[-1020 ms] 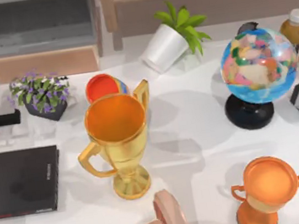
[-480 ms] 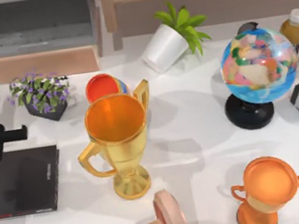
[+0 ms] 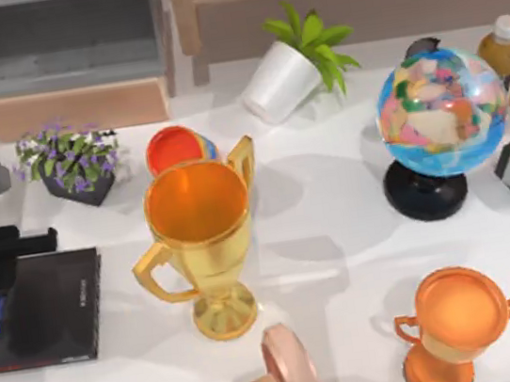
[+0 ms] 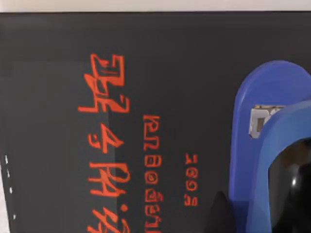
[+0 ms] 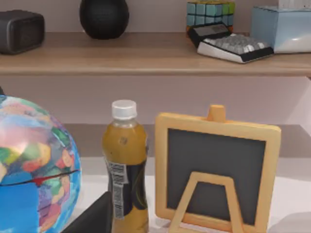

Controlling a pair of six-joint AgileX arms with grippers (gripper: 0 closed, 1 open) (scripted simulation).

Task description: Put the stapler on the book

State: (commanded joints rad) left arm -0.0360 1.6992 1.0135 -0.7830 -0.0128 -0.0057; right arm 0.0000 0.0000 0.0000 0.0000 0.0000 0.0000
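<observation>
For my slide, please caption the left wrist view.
Blue stapler over the black book with red cover lettering.

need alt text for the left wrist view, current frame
A bright-blue stapler lies over a black book, whose cover carries red lettering. The stapler has a pale grey patch near its rounded end. A strip of pale table shows beyond the book's far edge.

Open white table (image 3: 337, 236) lay between the gold trophy (image 3: 204, 246) and globe (image 3: 440, 117) — a passable lane; the flower pot (image 3: 71, 165) crowded the book (image 3: 53, 310) closely.
</observation>
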